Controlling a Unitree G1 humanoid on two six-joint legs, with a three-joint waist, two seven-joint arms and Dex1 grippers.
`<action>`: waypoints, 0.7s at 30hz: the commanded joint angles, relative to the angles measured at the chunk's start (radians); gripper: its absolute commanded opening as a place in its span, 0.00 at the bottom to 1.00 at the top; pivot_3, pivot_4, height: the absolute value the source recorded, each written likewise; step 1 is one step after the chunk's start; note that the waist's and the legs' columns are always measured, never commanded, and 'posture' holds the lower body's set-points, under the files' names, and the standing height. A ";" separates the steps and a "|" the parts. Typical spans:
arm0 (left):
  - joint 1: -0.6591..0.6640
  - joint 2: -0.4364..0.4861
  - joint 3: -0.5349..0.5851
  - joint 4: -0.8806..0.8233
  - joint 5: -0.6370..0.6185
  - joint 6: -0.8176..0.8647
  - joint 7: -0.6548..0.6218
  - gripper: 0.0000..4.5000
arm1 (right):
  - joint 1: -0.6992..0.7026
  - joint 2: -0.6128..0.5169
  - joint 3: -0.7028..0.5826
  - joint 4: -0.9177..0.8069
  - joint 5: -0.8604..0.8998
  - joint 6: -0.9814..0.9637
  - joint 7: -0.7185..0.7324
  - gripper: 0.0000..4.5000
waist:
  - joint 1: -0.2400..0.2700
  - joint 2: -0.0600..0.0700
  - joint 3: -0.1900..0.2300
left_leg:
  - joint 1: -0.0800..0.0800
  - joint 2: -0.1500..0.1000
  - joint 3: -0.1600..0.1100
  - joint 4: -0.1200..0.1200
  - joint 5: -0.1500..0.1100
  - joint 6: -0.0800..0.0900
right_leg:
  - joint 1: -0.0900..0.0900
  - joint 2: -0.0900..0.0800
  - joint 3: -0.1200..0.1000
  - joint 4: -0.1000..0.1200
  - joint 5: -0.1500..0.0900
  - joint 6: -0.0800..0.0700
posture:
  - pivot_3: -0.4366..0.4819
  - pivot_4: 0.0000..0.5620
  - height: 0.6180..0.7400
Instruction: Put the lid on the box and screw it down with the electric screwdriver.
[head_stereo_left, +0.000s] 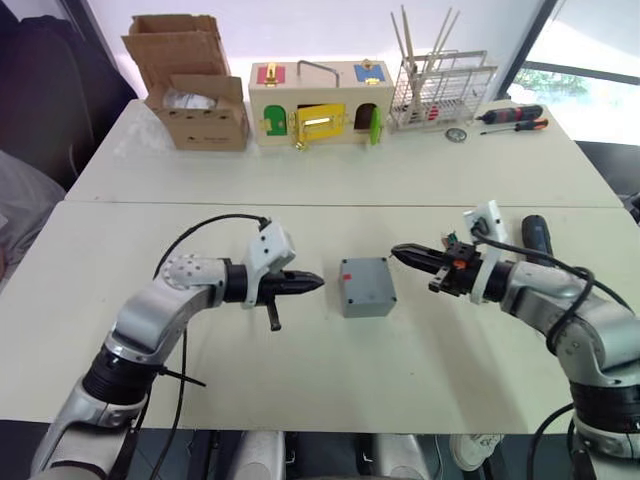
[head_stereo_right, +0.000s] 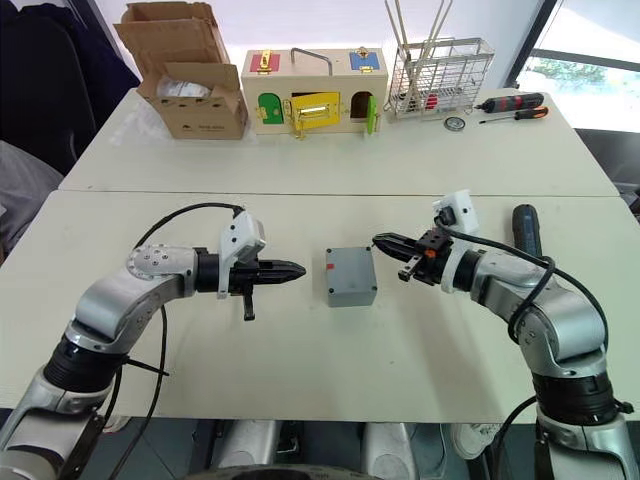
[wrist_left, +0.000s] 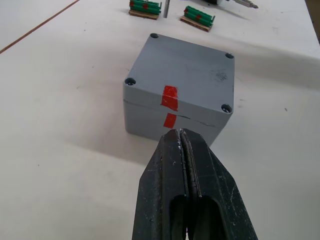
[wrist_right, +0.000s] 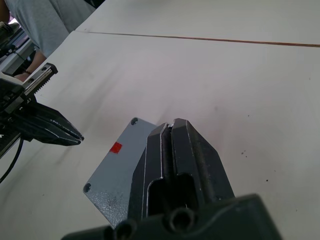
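Observation:
The grey box (head_stereo_left: 366, 292) stands in the middle of the near table. The lid (wrist_left: 187, 70) rests on top of it, and a red mark runs across the seam on the side facing my left gripper. My left gripper (head_stereo_left: 315, 283) is shut and empty, its tips pointing at that side a short way off. My right gripper (head_stereo_left: 398, 252) is shut on a small screw, hovering just right of the box and slightly above the lid's edge. The black electric screwdriver (head_stereo_right: 527, 228) lies on the table behind my right forearm.
Along the far table stand a cardboard box (head_stereo_left: 190, 85), a wooden latch box (head_stereo_left: 320, 105) and a wire rack (head_stereo_left: 440, 90). A slim hand screwdriver and a thicker red-and-black tool lie at its right end. A seam (head_stereo_left: 300, 205) divides the two tables.

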 joint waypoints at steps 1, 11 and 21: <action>0.007 0.001 0.012 -0.053 -0.015 0.005 0.012 0.00 | -0.021 0.012 0.006 0.004 -0.010 -0.035 0.009 0.01 | 0.000 0.000 0.000 | 0.000 0.000 0.000 0.000 0.000 0.000 | 0.000 0.000 0.000 0.000 0.000 0.000 | 0.48 0.27 0.90; 0.003 -0.012 -0.005 -0.040 -0.005 -0.008 0.015 0.00 | -0.027 0.023 0.028 0.048 -0.054 -0.063 0.014 0.01 | 0.000 0.000 0.000 | 0.000 0.000 0.000 0.000 0.001 -0.001 | 0.000 0.000 0.000 0.000 0.000 0.000 | 0.48 0.27 0.90; 0.004 -0.027 -0.012 -0.030 0.003 -0.017 0.021 0.00 | -0.023 0.024 0.045 0.066 -0.071 -0.067 0.022 0.01 | 0.000 0.000 0.000 | 0.000 0.000 0.000 0.000 0.001 -0.001 | 0.000 0.000 0.000 0.000 0.000 0.000 | 0.48 0.27 0.90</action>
